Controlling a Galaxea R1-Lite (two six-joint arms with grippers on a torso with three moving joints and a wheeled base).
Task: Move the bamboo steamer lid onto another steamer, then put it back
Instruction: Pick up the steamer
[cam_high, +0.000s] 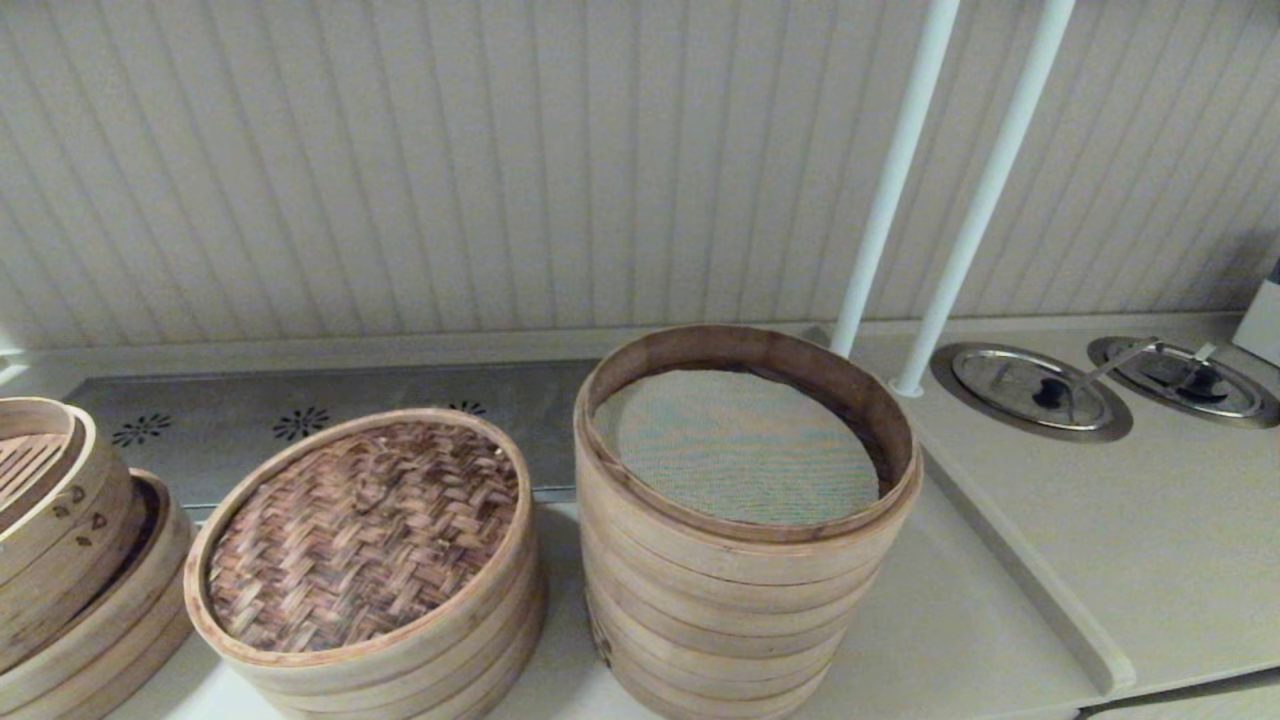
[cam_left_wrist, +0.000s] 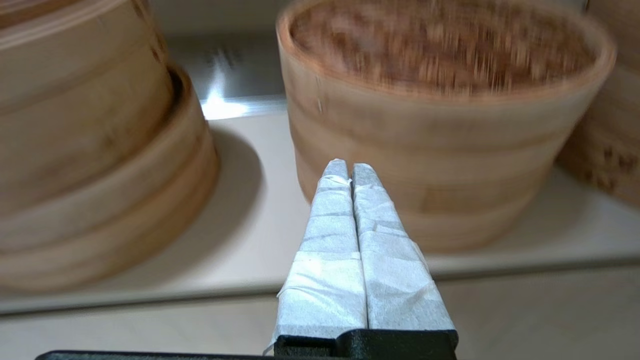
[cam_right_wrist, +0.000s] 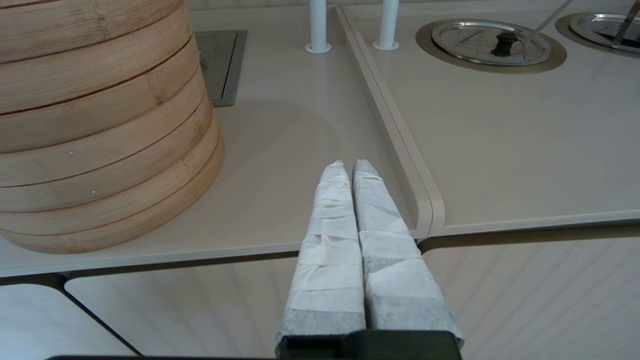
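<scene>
The bamboo steamer lid (cam_high: 365, 535), with its dark herringbone weave and pale rim band, rests on the short steamer (cam_high: 420, 670) left of centre. Right of it stands the tall steamer stack (cam_high: 735, 610), uncovered, its greenish-grey mesh liner (cam_high: 735, 445) showing. Neither gripper appears in the head view. My left gripper (cam_left_wrist: 349, 167) is shut and empty, low in front of the counter edge, pointing at the short steamer's wall (cam_left_wrist: 435, 150) below the lid (cam_left_wrist: 440, 47). My right gripper (cam_right_wrist: 350, 166) is also shut and empty, near the counter's front edge, with the tall stack (cam_right_wrist: 100, 125) off to one side.
A third steamer stack with small dark marks (cam_high: 70, 560) stands at the far left. A perforated steel panel (cam_high: 300, 425) lies behind the steamers. Two white poles (cam_high: 940, 190) rise behind the tall stack. Two round metal covers (cam_high: 1030, 390) are set into the raised right counter (cam_high: 1150, 560).
</scene>
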